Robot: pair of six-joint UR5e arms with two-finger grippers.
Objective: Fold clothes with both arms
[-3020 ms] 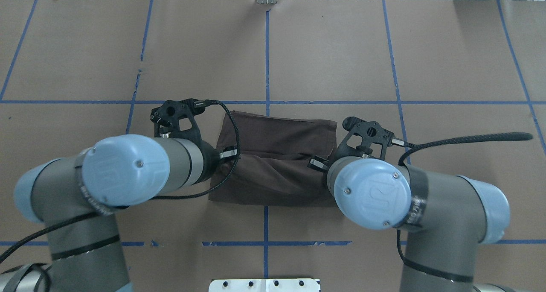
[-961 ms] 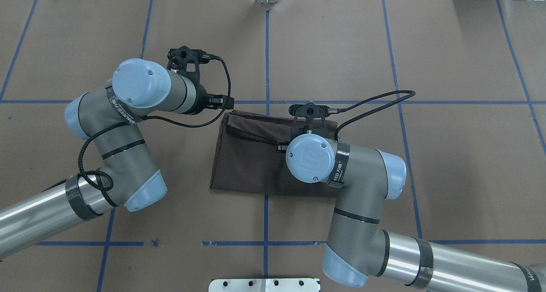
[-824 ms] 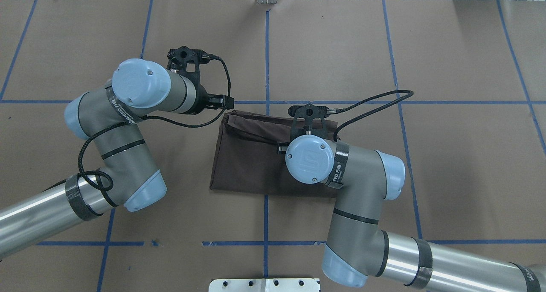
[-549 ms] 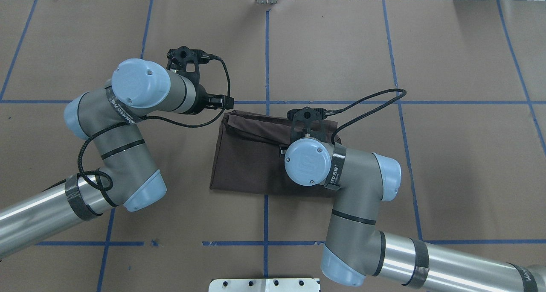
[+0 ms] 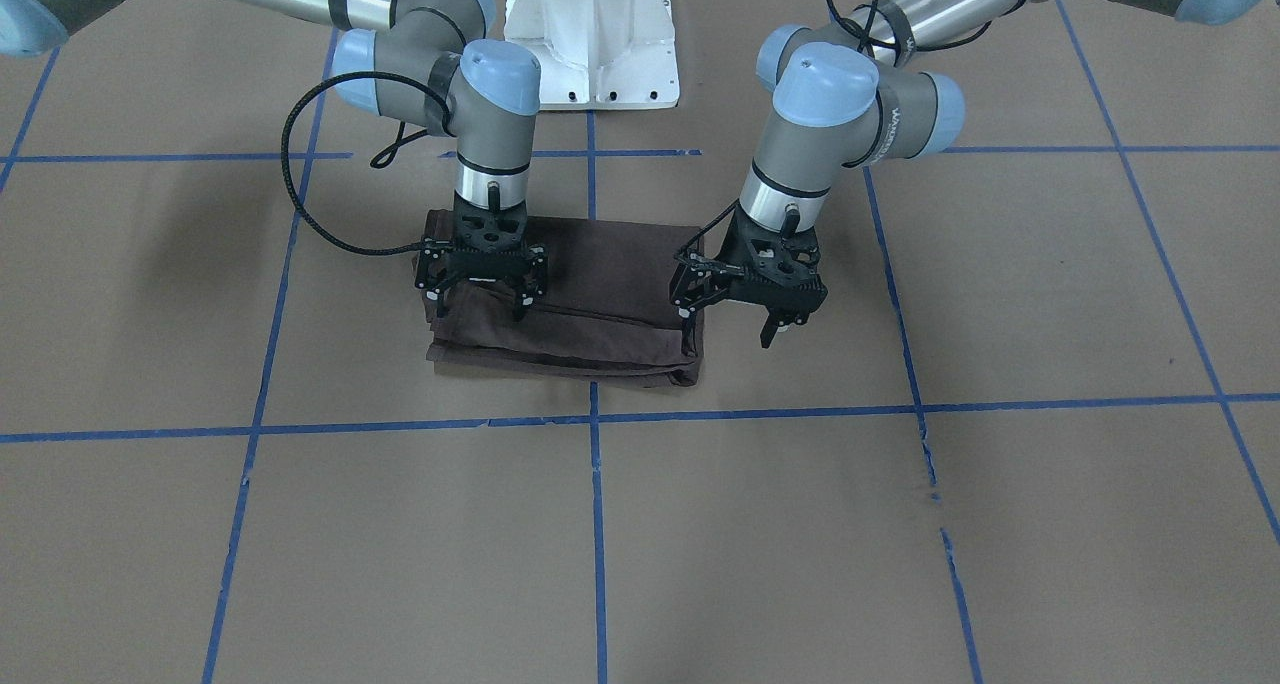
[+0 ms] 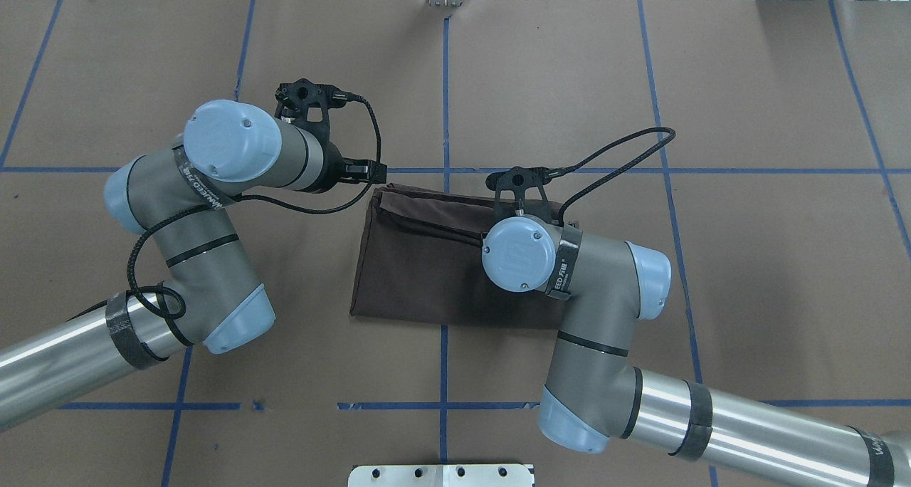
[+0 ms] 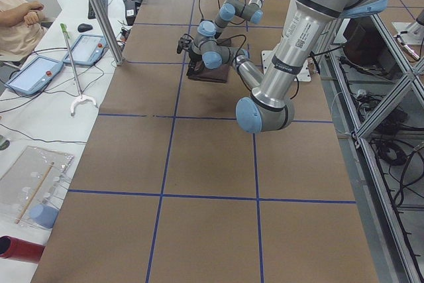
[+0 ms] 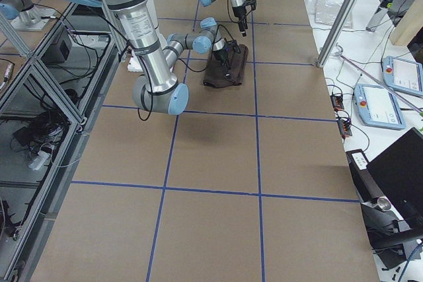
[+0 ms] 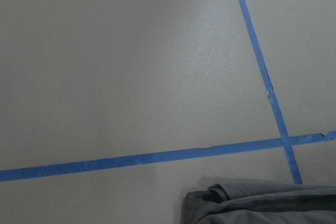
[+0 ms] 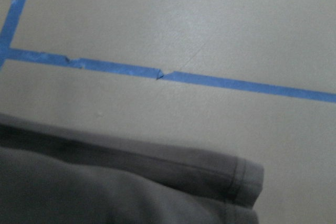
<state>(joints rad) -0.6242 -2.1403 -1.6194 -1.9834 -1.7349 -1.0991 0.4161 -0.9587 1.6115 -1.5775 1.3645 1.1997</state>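
Observation:
The dark brown T-shirt [image 5: 590, 309] lies folded into a flat rectangle on the brown paper table [image 5: 900, 524], also seen from above as the shirt [image 6: 420, 273]. My left gripper [image 5: 729, 342] hangs open at the shirt's end on the view's right, one finger over the cloth edge and the other over bare table. My right gripper [image 5: 480, 312] hangs open just above the shirt's other end, holding nothing. In the overhead view the right wrist [image 6: 519, 253] hides its gripper. The left wrist view shows a shirt corner [image 9: 257, 203]; the right wrist view shows a folded hem [image 10: 157, 171].
Blue tape lines [image 5: 590, 419] grid the table. The white pedestal base [image 5: 592, 39] stands behind the shirt. Beyond the table's far edge are a metal post [image 7: 99, 18], tablets [image 7: 36, 74] and a seated person [image 7: 20, 14]. Open paper stretches on all sides of the shirt.
Since three seconds ago both arms carried the shirt's near half over to its far edge, and now both grippers hang open. In the last second the right wrist shifted slightly right.

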